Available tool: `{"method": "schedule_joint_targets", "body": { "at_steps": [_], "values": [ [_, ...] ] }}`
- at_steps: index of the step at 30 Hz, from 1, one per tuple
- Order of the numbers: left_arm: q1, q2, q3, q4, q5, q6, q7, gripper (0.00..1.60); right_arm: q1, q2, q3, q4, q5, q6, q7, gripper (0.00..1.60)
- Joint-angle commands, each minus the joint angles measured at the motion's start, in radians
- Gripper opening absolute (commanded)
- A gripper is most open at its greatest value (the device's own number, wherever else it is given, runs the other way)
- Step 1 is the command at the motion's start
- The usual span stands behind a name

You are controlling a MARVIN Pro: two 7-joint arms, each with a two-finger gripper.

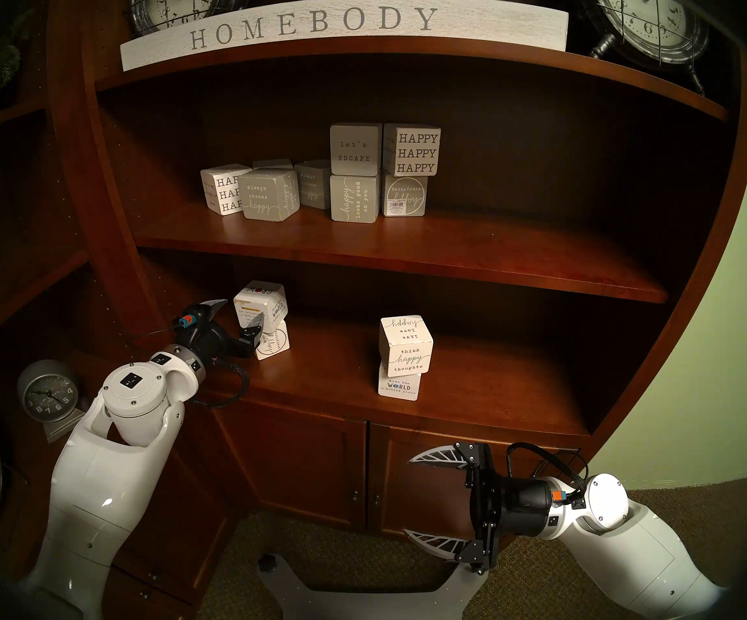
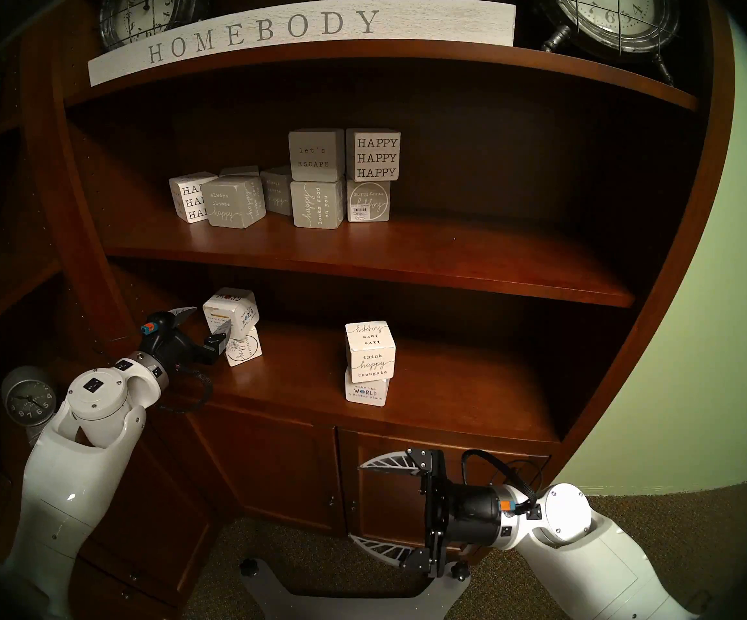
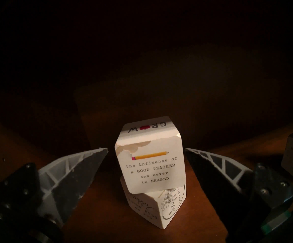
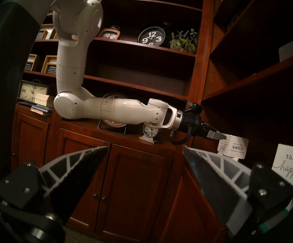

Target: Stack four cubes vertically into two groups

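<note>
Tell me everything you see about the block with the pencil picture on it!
The pencil block is a white cube with rounded corners. One side shows a yellow pencil and words about a good teacher; its paper is torn near the top. "GROW" is printed upside down on top. It sits a little twisted on another white block. The open left pincer flanks it without touching.

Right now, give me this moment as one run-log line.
left gripper: open, fingers flank GROW cube, no contact | right gripper: open, empty, off shelf | stacks: GROW cube on barcode cube; think happy thoughts cube on WORLD cube
</note>
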Motion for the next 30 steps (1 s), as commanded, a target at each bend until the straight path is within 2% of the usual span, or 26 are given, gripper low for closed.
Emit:
{"method": "schedule_joint_targets", "body": {
  "at_steps": [1, 9, 30],
  "values": [
    [-0.04, -0.016, 0.009, 0.009, 0.011, -0.004, 0.024, 1.6, -0.002, -0.003, -0.001, -0.012, 0.006, 0.003, -0.002, 1.6],
    [-0.067, -0.025, 0.02, 0.037, 0.033, -0.007, 0.054, 1.6, -0.002, -0.005, 0.0, -0.012, 0.005, 0.003, 0.0, 1.6],
    [-0.075, -0.04, 0.021, 0.036, 0.022, -0.015, 0.033, 1.6, -0.004, -0.009, 0.004, -0.012, 0.004, 0.006, 0.003, 1.6]
  ]
}}
